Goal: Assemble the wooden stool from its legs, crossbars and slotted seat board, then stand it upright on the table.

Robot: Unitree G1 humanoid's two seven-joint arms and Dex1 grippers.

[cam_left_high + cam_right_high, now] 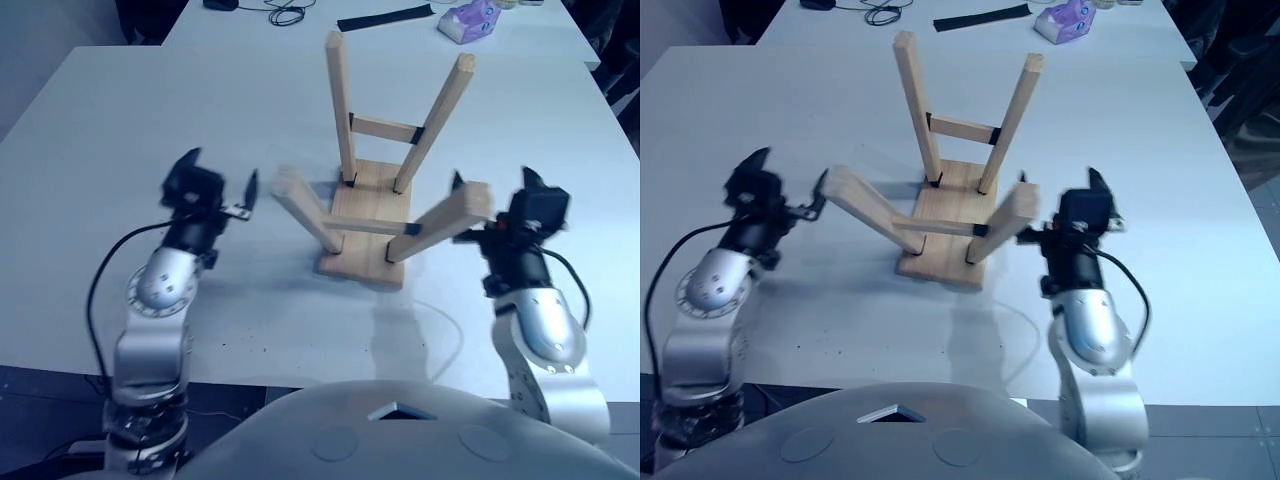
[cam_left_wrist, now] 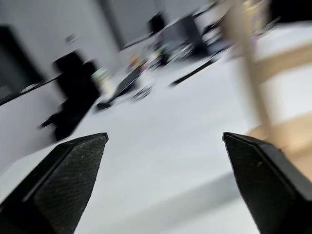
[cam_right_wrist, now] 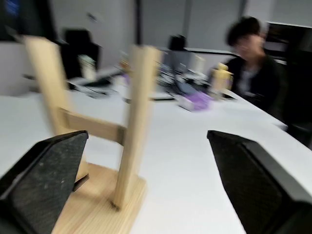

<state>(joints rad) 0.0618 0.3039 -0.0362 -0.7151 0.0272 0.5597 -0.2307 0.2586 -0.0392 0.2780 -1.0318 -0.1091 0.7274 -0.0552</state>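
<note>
The stool [image 1: 372, 190] sits between my left claw [image 1: 222, 172] and my right claw [image 1: 492, 180], a little ahead of both. Both claws are spread wide and hold nothing. The stool is upside down on the desk [image 1: 150, 110], flat on its seat board [image 1: 357, 266], I think so the legs can drop into the slots from above. The two far legs [image 1: 340, 100] stand straight. The two near legs [image 1: 305, 205] stand fixed in the seat board too. I see no words I can read.
</note>
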